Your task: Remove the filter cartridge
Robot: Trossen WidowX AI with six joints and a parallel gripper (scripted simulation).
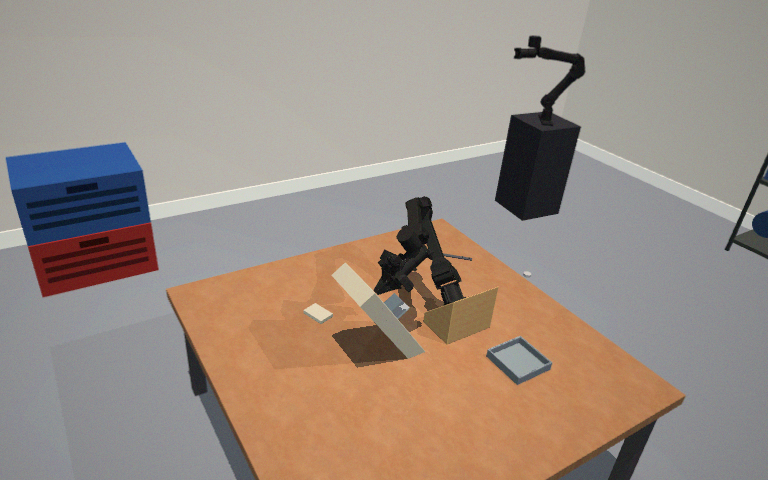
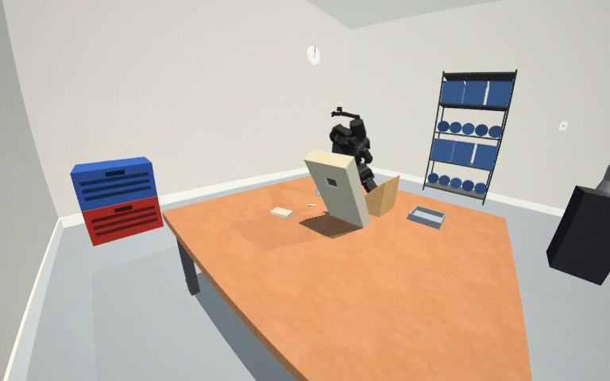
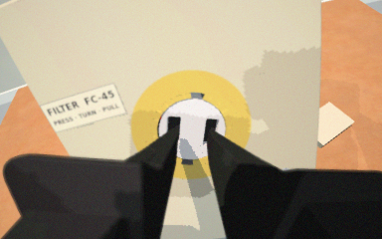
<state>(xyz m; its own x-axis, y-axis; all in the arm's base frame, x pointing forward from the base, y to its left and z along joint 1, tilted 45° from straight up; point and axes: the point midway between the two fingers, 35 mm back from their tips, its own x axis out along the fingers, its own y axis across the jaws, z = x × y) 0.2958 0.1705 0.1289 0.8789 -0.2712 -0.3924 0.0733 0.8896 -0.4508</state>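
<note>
The round white filter cartridge sits in the yellow ring on the face of the cream service panel. Its two dark slots stand side by side, and grey notches show above and below it. My gripper is open by a narrow gap and holds nothing. Its fingertips overlap the lower parts of the two slots in the wrist view; how deep they are, I cannot tell. The top and exterior views hide the cartridge. The grey-blue tray is empty, to the right of the panel.
A tan angled board stands between panel and tray, close to the arm's base. A cream block lies left of the panel in the top and exterior views. A grey rod lies behind the arm.
</note>
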